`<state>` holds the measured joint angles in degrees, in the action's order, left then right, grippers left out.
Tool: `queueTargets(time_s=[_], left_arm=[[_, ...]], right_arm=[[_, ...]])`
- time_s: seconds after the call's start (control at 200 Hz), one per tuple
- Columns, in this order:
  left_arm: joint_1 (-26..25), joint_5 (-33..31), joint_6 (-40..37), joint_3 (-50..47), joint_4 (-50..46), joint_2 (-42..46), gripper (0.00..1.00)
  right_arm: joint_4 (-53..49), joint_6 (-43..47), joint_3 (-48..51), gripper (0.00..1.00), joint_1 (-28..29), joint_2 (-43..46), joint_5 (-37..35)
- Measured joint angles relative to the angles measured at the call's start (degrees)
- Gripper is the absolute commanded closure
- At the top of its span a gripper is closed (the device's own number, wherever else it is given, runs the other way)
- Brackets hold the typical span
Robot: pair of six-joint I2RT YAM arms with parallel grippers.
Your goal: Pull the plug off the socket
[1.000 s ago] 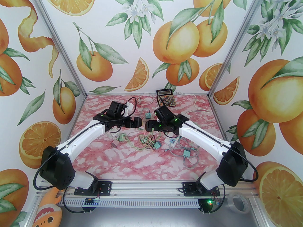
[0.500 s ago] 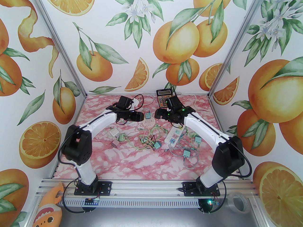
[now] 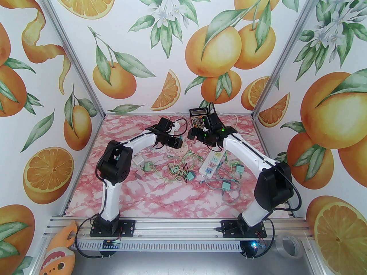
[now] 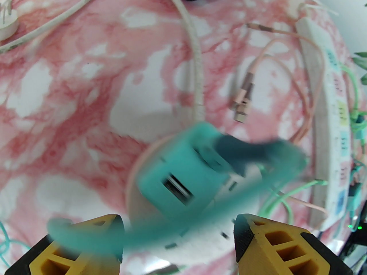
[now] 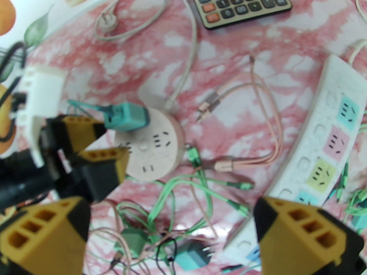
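A teal plug [image 5: 126, 117] stands in the round pink socket [image 5: 152, 150], a teal cable trailing from it. In the left wrist view the plug [image 4: 177, 173] is blurred, just ahead of my left gripper [image 4: 177, 222], whose yellow fingers [image 4: 94, 239] stand apart on either side without touching it. From the right wrist view the left gripper's fingers [image 5: 86, 130] sit at the socket's left edge, beside the plug. My right gripper [image 5: 172, 208] hangs open above the tangle of cables. From above, the left gripper [image 3: 177, 143] covers the socket's [image 3: 185, 149] left side.
A white power strip [image 3: 210, 163] with coloured outlets lies to the right. A calculator [image 3: 200, 118] sits at the back. Loose teal plugs [image 3: 189, 176], green cables [image 5: 186, 193] and a pink charging cable [image 5: 258, 125] litter the middle of the marble table.
My left arm has swung right and forward onto the round socket, its jaws narrower than before. My right arm has drawn back toward the calculator, still wide open.
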<state>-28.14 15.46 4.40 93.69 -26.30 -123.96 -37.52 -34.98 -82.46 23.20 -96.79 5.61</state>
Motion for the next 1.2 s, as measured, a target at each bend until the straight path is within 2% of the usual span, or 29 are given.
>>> queueTargets(time_s=[0.16,0.32,0.375,0.435,0.57,0.841,1.196], left_arm=[[0.0,-0.87,-2.1,4.28,0.24,-4.24,0.34],[0.0,-0.81,-3.5,8.35,0.44,-7.04,0.41],[0.0,-0.55,-3.72,9.16,0.5,-7.63,0.47],[0.0,-0.55,-4.2,9.49,0.63,-7.93,0.61],[0.04,-0.28,-4.68,9.53,1.05,-8.02,0.77],[0.04,-2.19,-4.15,7.26,3.37,-6.84,0.8],[0.31,-5.16,-1.62,-4.74,3.28,1.86,0.69]], right_arm=[[-0.46,0.33,-0.94,0.0,-0.55,-0.72,0.96],[-1.14,0.37,-1.05,0.0,-1.33,-1.27,1.99],[-1.36,0.37,-1.05,0.0,-1.44,-1.36,2.32],[-1.38,0.39,-1.14,0.0,-1.53,-1.55,2.45],[-1.42,0.46,-1.29,0.0,-1.53,-2.49,3.02],[-1.38,0.52,-1.57,0.0,-1.53,-4.48,4.61],[-1.18,0.52,-2.21,0.0,-1.46,-8.85,6.97]])
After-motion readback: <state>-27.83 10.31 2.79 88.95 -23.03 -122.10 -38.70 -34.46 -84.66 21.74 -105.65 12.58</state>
